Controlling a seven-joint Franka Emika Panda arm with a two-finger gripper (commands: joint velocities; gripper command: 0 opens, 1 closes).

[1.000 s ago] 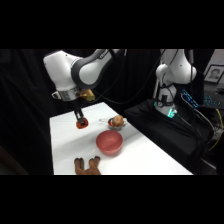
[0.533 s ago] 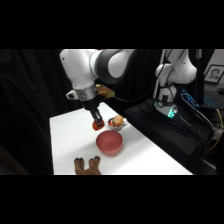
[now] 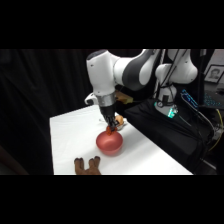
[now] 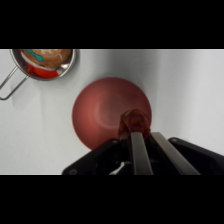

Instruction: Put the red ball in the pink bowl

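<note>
Looking from the side, we see our jaws (image 3: pixel 108 129) down over the pink bowl (image 3: pixel 110 143) on the white counter (image 3: pixel 70 135), clenched on the red ball (image 3: pixel 108 130), which hangs just above the bowl's rim. A small dish (image 3: pixel 119 120) with tan contents sits just behind the bowl, and a brown toy (image 3: pixel 87 165) lies at the counter's near edge.

From the wrist, we see the ball (image 4: pixel 133 121) pinched at the tips of our fingers (image 4: pixel 137 147), over the bowl's (image 4: pixel 100 112) inner right side. A silvery pan (image 4: pixel 45 63) with a wire handle sits at upper left, apart from the bowl.
</note>
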